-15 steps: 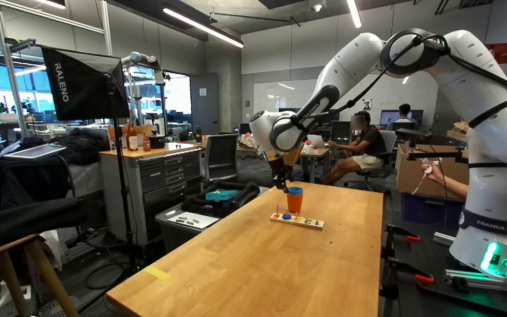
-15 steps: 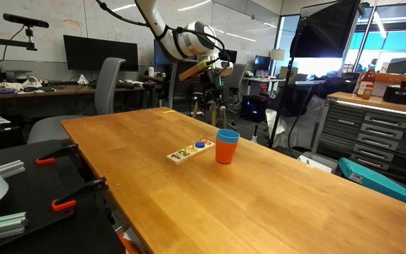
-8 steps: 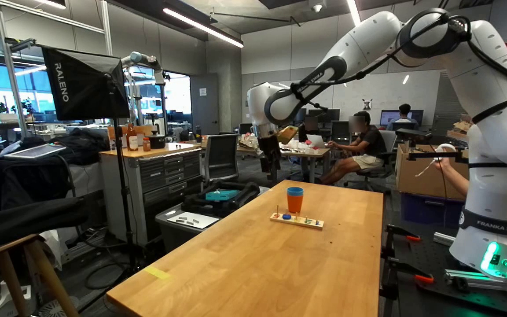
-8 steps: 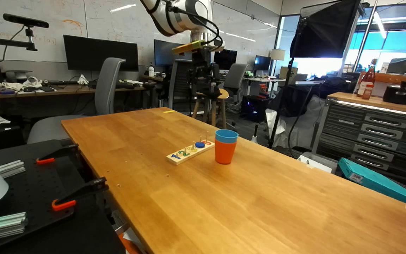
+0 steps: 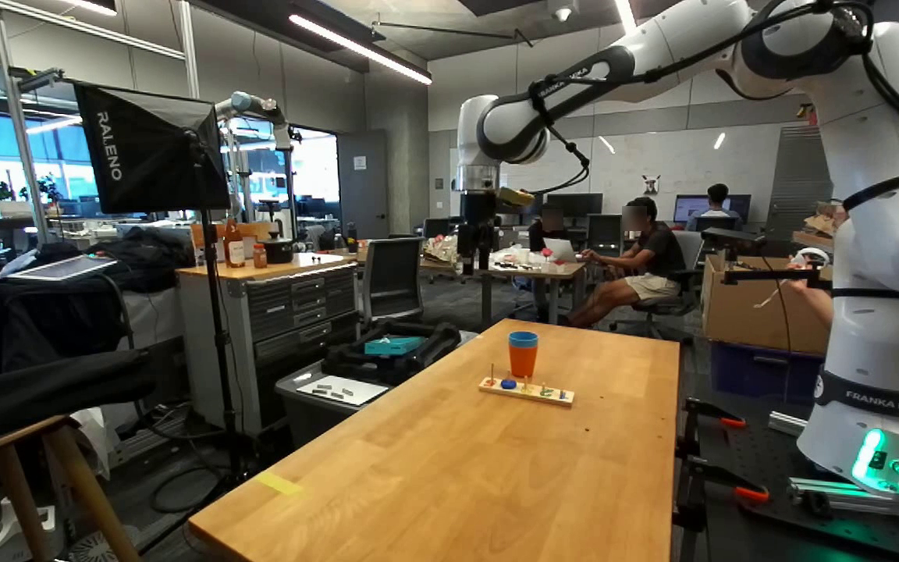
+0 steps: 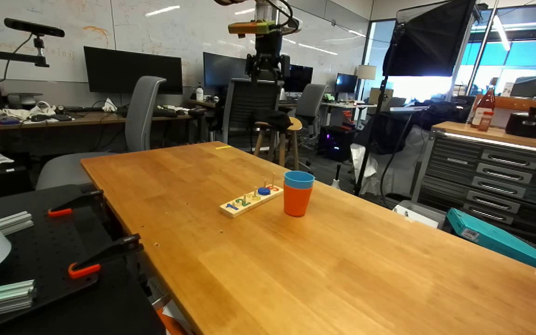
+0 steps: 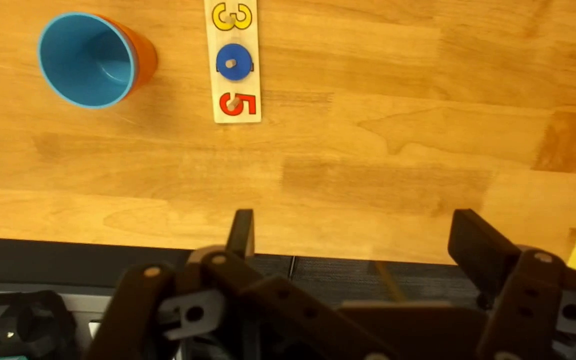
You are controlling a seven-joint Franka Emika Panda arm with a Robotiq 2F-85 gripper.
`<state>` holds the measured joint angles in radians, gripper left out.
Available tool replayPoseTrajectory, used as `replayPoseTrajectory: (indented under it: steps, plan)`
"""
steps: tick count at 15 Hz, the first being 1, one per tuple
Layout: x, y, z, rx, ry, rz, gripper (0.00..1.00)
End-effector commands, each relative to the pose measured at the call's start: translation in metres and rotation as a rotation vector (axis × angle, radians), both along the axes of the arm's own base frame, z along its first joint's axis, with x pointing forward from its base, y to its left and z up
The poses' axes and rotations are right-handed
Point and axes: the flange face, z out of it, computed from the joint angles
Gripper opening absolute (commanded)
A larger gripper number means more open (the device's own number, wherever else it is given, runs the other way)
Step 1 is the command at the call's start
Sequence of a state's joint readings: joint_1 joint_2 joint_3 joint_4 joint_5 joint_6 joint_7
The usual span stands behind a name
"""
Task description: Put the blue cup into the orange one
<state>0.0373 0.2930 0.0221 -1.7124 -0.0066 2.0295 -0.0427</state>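
Your tool hangs well above the orange cup and off to one side of it, jaws spread wide, nothing between them. The blue cup sits inside the orange cup, upright, rim band showing above. The peg board lies on the counter just beside the orange cup, not touching it per your wrist view.

Status: I'd call the nesting done. You hold neither cup, so likely nothing left except parking the arm.

Can't confirm: how deep it seats. The orange cup's wall hides the blue cup's lower body in both exterior views, so whether the base bottoms out is a guess. From the wrist you see down into the blue cup, but only a strip of the orange cup's side. That view also cuts off the peg board's far end. Your tool's tips read dark on dark in both exterior views.
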Motion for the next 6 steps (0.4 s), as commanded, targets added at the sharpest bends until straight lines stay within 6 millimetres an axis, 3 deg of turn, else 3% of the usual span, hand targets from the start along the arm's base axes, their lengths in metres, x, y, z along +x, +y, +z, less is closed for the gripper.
replayPoseTrajectory:
  steps: [1, 3, 4, 6]
  plan:
    - [-0.005, -0.028, 0.036, 0.039, -0.023, -0.029, 1.00]
    - [-0.006, -0.043, 0.045, -0.001, -0.030, -0.077, 1.00]
    - [-0.003, -0.034, 0.029, 0.008, -0.029, -0.052, 1.00]
    - [-0.004, -0.044, 0.035, 0.005, -0.035, -0.069, 1.00]
